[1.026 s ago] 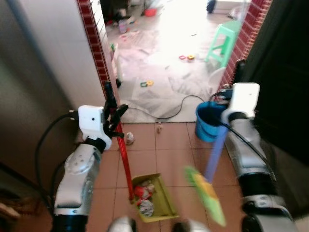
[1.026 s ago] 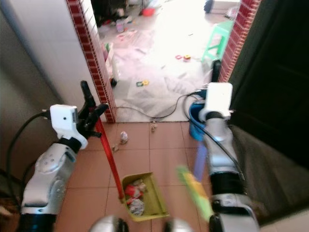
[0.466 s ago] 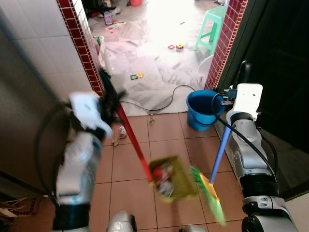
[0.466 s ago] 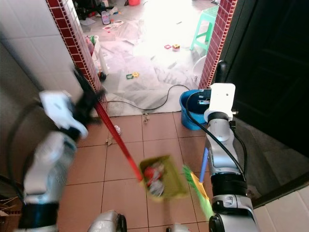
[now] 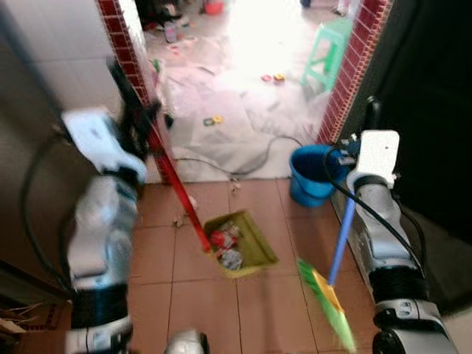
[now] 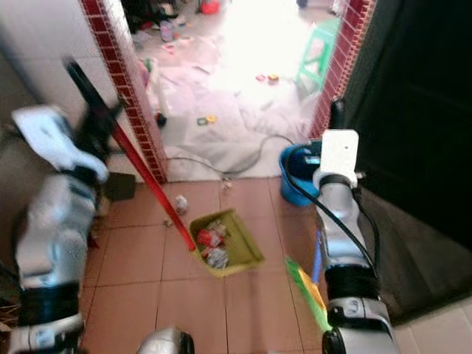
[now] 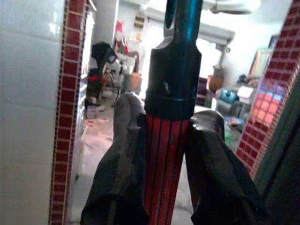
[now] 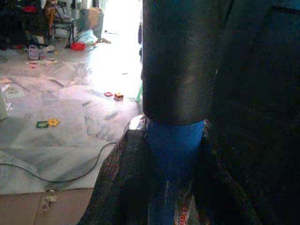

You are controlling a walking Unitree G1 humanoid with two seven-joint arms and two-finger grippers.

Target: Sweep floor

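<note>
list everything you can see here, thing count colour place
dustpan: 1, yellow-green with red handle, held above the tiles, holding litter
broom: 1, blue handle, green and yellow head, right of dustpan
bucket: 1, blue, by the right brick doorpost
stool: 1, green, in the bright room beyond
cable: 1, black, across the pale floor
litter scraps: a few, pale, on tiles near the doorway
left pincer: black, shut on the dustpan handle
right pincer: black, shut on the broom handle
</note>
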